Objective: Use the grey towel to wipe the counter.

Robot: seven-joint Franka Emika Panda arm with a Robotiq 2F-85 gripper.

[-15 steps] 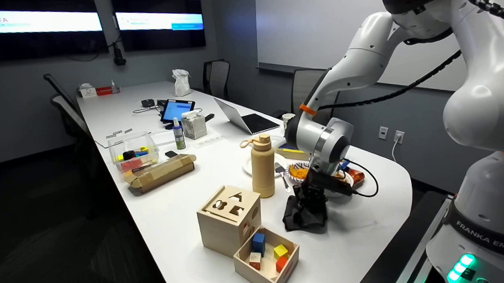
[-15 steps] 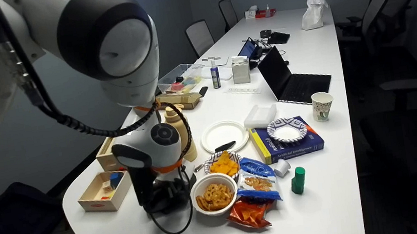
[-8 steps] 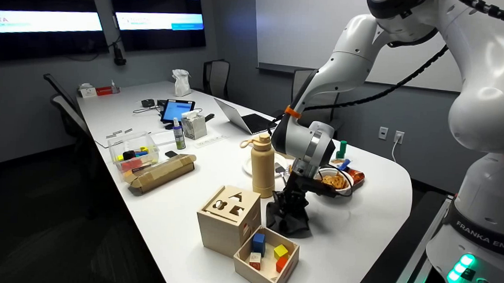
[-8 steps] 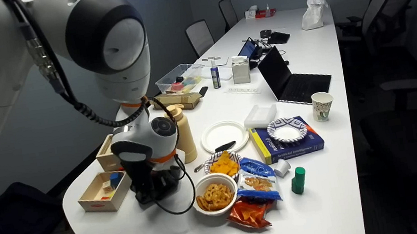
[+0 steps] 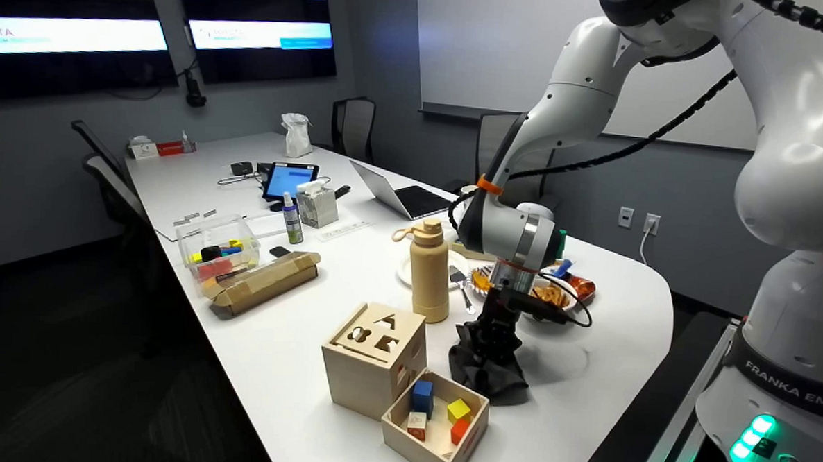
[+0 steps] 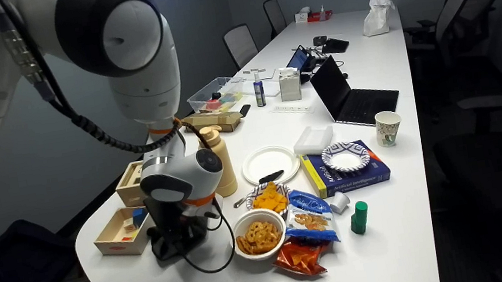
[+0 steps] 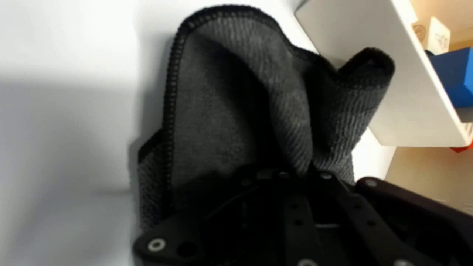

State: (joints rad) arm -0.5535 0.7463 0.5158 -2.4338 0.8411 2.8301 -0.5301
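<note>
The grey towel (image 5: 489, 381) is dark and bunched on the white table (image 5: 556, 425), its lower part spread on the surface. In the wrist view the towel (image 7: 214, 111) shows a stitched edge and folds that run up into the jaws. My gripper (image 7: 305, 173) is shut on the towel, with a fold pinched between the fingertips. In an exterior view the gripper (image 5: 495, 340) points down just above the table, behind the open wooden box. In an exterior view the towel (image 6: 163, 248) is partly hidden by the arm.
The open wooden box (image 5: 409, 445) with coloured blocks and the shape-sorter cube (image 5: 358, 378) stand close to the towel. A tan bottle (image 5: 429, 280) stands behind it. A pretzel bowl (image 6: 247, 255) and snack bags (image 6: 310, 219) lie on the arm's other side.
In an exterior view, the gripper and towel first slid left, then back right and nearer the box. The grip on the towel stays the same.
</note>
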